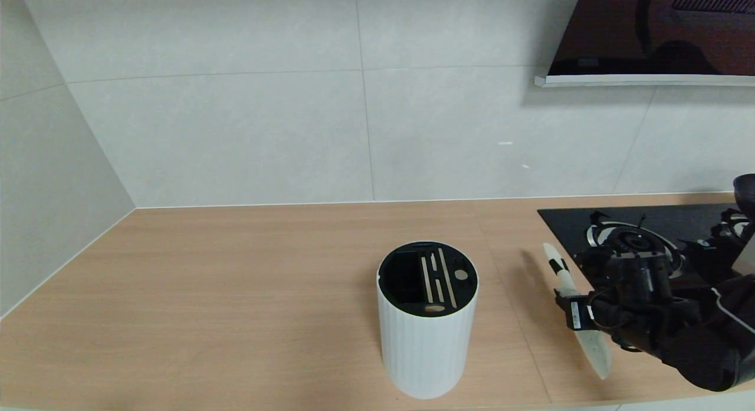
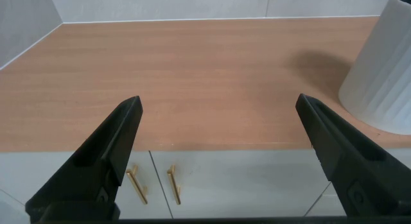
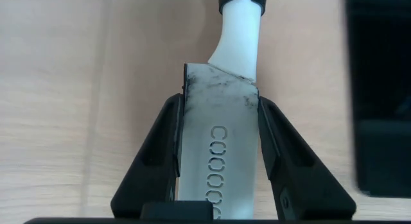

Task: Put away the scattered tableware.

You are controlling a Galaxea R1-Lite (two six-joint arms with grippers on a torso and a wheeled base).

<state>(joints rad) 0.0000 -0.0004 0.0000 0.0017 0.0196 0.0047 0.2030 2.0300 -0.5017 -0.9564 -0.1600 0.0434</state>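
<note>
White knife [image 1: 591, 340] with black-banded handle clamped at blade by right hand [image 1: 577, 313], held near counter [image 1: 236, 269] front edge, between white slotted knife holder [image 1: 427, 334] and black cooktop [image 1: 566, 219]. Holder upright near front edge. Left hand [image 2: 218, 105] spread open, holding nothing, over front edge.

Light is bright, even, diffuse. I note soft shadows falling leftward on the surface [image 1: 236, 281] beside the white holder [image 1: 426, 340]. The glossy hood panel [image 1: 649, 28] carries dark reflections. Close to the lens, the left fingers [image 2: 96, 166] look soft.
</note>
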